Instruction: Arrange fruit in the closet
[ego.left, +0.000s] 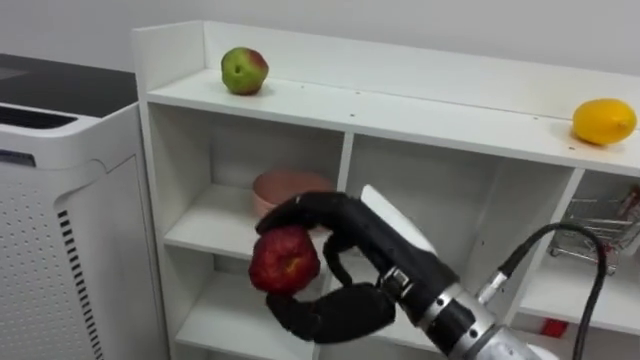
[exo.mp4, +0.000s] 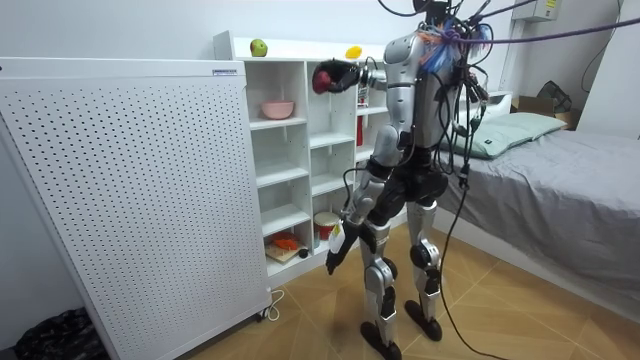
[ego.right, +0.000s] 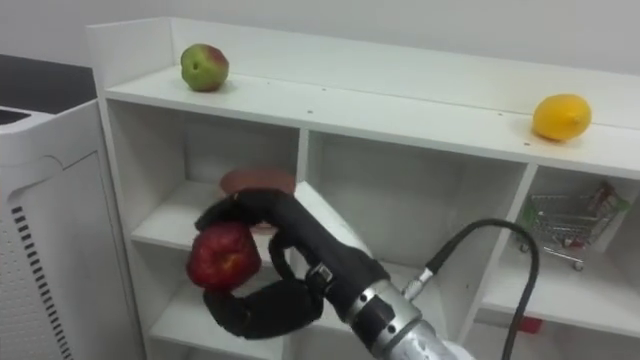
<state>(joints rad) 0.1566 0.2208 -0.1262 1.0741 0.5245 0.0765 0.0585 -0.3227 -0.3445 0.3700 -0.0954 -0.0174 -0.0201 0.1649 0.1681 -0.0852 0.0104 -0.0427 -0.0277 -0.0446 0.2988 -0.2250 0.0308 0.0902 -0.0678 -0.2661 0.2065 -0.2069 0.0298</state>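
- The red apple (ego.left: 285, 262) is in my right robot hand (ego.left: 372, 240), held up in the air in front of the upper left compartment of the closet (ego.left: 400, 105), clear of its shelves.
- My right robot hand grips the red apple. The fingers (ego.left: 305, 210) curl over its top and the thumb (ego.left: 330, 312) wraps under it, with the arm coming in from the lower right.
- Behind the apple, inside that upper left compartment of the closet, a pink bowl (ego.left: 285, 186) sits on the shelf, partly hidden by my fingers.
- On the closet's top board a green apple (ego.left: 244, 70) with a reddish patch stands near the left end, close to the raised side wall.
- A yellow lemon (ego.left: 603, 121) lies on the same top board, far toward the closet's right end and well apart from the green apple.
- In the closet's right-hand compartment just under the top board, a small wire shopping cart (ego.left: 598, 225) stands on the shelf.
- A white perforated cabinet (ego.left: 60, 240) stands just beside the closet's left side.
- In the room view I stand upright facing the closet, right arm raised to the level of its upper shelves.
- My left robot hand (exo.mp4: 334, 255) hangs low by my thigh, level with the closet's bottom compartments, and it is fully open.
- A bed (exo.mp4: 570, 165) with a grey cover lies behind me, on the side away from the closet.
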